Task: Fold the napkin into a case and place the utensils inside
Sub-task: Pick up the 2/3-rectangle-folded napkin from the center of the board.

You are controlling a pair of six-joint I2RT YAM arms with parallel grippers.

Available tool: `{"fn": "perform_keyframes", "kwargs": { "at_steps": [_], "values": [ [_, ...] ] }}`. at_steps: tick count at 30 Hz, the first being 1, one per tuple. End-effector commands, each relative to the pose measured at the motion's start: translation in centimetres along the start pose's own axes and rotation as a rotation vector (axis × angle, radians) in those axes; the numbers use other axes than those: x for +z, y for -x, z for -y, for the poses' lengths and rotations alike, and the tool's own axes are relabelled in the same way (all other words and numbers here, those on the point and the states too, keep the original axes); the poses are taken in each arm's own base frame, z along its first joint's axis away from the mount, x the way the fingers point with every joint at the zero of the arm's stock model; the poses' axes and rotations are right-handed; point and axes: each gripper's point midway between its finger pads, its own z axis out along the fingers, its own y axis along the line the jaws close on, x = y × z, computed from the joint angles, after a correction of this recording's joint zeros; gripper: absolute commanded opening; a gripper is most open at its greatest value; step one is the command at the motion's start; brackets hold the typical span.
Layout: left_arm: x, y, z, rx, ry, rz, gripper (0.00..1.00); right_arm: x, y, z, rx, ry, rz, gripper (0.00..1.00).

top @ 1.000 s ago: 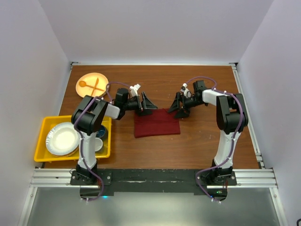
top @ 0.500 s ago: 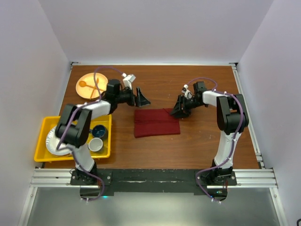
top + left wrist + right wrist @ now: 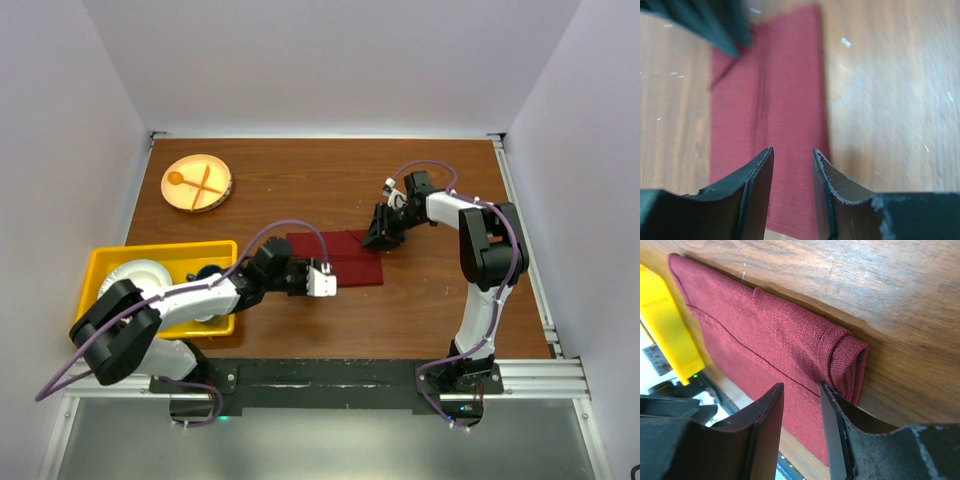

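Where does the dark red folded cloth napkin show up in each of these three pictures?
Top external: the dark red folded cloth napkin lies about mid-table.
Left wrist: the napkin runs as a long strip from top to bottom, left of centre.
Right wrist: the napkin slants across the left and centre, with its rolled fold at the right.
Shared landmark: the brown wooden table lies beneath it in all three.
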Motion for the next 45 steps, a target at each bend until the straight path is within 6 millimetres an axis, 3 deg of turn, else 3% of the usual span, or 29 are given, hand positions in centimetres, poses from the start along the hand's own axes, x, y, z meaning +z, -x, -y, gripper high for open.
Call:
{"fn": "perform_keyframes", "kwargs": {
  "at_steps": [1, 7, 14, 22, 23, 27, 33, 41, 42, 45],
  "values": [
    [0.9, 0.4, 0.9, 0.204, -0.001, -0.013, 0.42, 1.4, -1.1, 5.8, -0.066, -0.267, -0.019, 0.41],
    [2.6, -1.4, 3.0, 0.232, -0.061, -0.074, 0.41, 1.5, -1.1, 5.8, -0.087, -0.282, -0.031, 0.41],
    [3.9, -3.3, 2.8, 0.277, -0.057, -0.133, 0.37, 1.6, -0.9, 5.8, -0.098, -0.278, -0.041, 0.4],
    [4.2, -4.1, 4.3, 0.312, -0.148, -0.164, 0.08, 1.7, -1.0, 5.9, -0.125, -0.283, -0.067, 0.38],
    [4.1, -4.1, 4.4, 0.312, -0.159, -0.169, 0.01, 1.6, -1.3, 5.8, -0.136, -0.282, -0.074, 0.38],
    [3.8, -3.9, 5.0, 0.271, -0.204, -0.177, 0.0, 1.2, -2.0, 5.8, -0.166, -0.284, -0.089, 0.38],
    [3.5, -0.8, 4.2, 0.171, -0.208, -0.103, 0.0, 0.9, -2.2, 6.0, -0.217, -0.296, -0.097, 0.38],
    [3.7, 0.3, 0.5, 0.058, -0.164, -0.07, 0.0, 0.9, -2.2, 6.2, -0.246, -0.303, -0.113, 0.37],
    [3.5, -0.4, 1.0, 0.031, -0.188, -0.094, 0.0, 0.9, -2.2, 6.2, -0.248, -0.303, -0.113, 0.38],
    [3.6, -0.5, -0.2, -0.026, -0.18, -0.096, 0.0, 0.9, -2.0, 6.2, -0.253, -0.304, -0.111, 0.37]
  ]
}}
